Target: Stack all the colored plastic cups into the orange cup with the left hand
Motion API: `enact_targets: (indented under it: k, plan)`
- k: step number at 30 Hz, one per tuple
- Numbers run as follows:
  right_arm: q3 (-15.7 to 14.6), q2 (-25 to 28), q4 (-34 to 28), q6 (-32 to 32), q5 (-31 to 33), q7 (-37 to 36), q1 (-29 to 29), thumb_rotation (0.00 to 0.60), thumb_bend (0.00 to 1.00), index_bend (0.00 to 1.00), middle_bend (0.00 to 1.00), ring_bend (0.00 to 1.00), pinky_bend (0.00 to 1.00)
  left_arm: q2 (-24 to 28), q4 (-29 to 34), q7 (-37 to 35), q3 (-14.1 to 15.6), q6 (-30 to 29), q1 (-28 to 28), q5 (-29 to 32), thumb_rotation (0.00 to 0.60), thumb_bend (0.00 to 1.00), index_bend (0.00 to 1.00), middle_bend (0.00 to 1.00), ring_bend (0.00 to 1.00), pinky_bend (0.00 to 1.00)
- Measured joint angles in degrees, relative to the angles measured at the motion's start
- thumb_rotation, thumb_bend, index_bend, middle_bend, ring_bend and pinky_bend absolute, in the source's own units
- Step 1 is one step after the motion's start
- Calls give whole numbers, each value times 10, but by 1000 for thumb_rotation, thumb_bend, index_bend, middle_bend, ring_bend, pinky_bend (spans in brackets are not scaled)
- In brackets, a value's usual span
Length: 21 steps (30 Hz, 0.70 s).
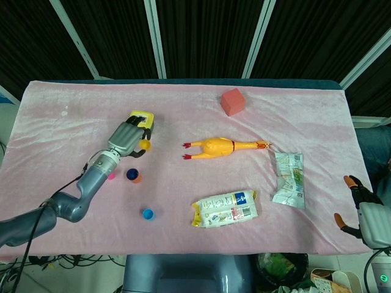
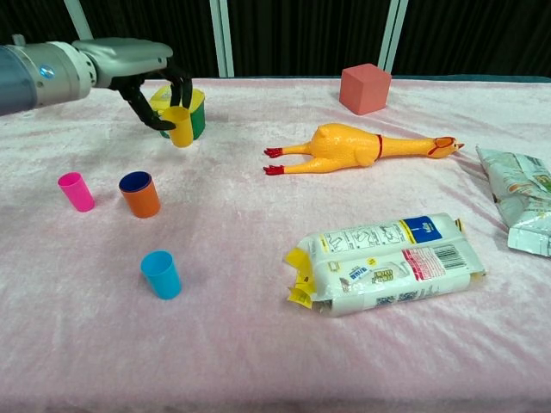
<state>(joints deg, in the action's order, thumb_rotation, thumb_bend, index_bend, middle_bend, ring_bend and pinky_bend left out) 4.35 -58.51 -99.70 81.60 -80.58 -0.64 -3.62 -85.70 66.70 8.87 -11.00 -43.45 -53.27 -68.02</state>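
Observation:
My left hand [image 2: 145, 79] [image 1: 127, 137] holds the yellow cup [image 2: 180, 126] [image 1: 145, 145] by its rim, lifted off the pink cloth in front of a green and yellow box [image 2: 195, 107]. The orange cup [image 2: 139, 194] [image 1: 134, 176] stands upright below and left of it, its inside showing dark blue. A pink cup [image 2: 76, 191] [image 1: 112, 176] stands left of the orange one. A light blue cup [image 2: 161, 274] [image 1: 148, 213] stands nearer the front edge. My right hand [image 1: 360, 210] hangs off the table's right front corner, fingers apart, empty.
A yellow rubber chicken [image 2: 362, 147] lies mid-table, with a red cube [image 2: 364, 88] behind it. A white pack of wipes lies front centre. A crumpled green and white bag [image 2: 516, 202] is at the right edge.

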Motion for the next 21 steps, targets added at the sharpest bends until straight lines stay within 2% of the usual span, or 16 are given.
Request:
enact_targets:
  k: [5, 9, 15, 21]
  plan:
    - [0, -1, 0, 2, 0, 5, 1, 600, 262, 35, 55, 161, 214, 100, 138, 17, 10, -57, 49, -4, 600, 341, 484, 513, 100, 127]
    - [1, -1, 1, 4, 1, 6, 1, 600, 263, 35, 56, 161, 214, 169, 214, 5, 25, -97, 96, -21, 600, 340, 485, 513, 100, 127]
    - [2, -1, 0, 5, 2, 8, 1, 600, 262, 35, 55, 161, 214, 202, 244, -39, 48, -115, 126, -67, 600, 340, 484, 511, 100, 127]
    - [1, -3, 0, 6, 0, 12, 1, 600, 262, 35, 55, 161, 214, 193, 238, -50, 59, -116, 130, -92, 600, 340, 483, 513, 100, 127]
